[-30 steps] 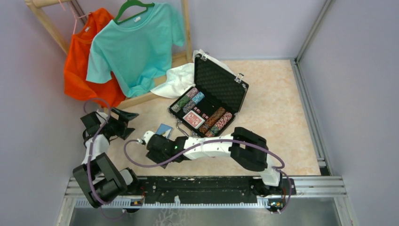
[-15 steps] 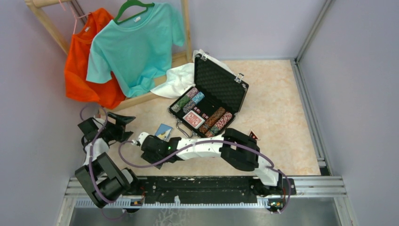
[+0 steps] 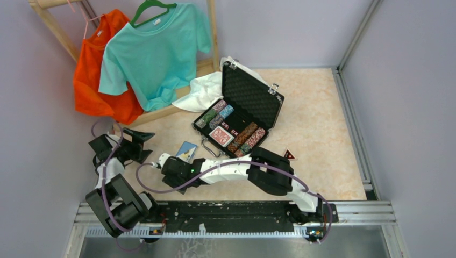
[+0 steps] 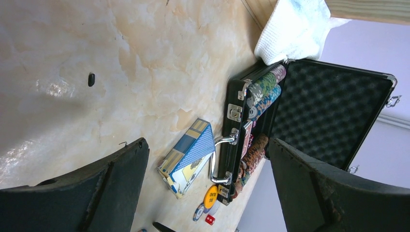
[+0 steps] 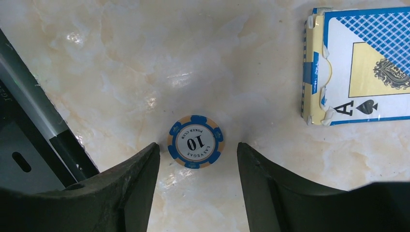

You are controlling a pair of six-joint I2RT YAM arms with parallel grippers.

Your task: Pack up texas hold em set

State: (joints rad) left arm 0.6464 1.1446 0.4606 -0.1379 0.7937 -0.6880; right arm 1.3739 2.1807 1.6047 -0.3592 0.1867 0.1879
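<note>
The black case stands open with rows of chips and a red deck inside; it also shows in the left wrist view. A blue card deck lies on the table in front of the case, and shows in both wrist views. My right gripper is open, its fingers on either side of a blue "10" chip lying flat. My left gripper is open and empty, left of the deck. A yellow button, a chip and a red die lie by the case.
A white cloth lies behind the case. Orange and teal shirts hang on a wooden rack at the back left. A small red triangular piece lies right of the case. A metal rail runs close to the chip.
My right arm has reached further left and towards the near edge, uncovering the red triangular piece. My left gripper shifted slightly, then held still.
</note>
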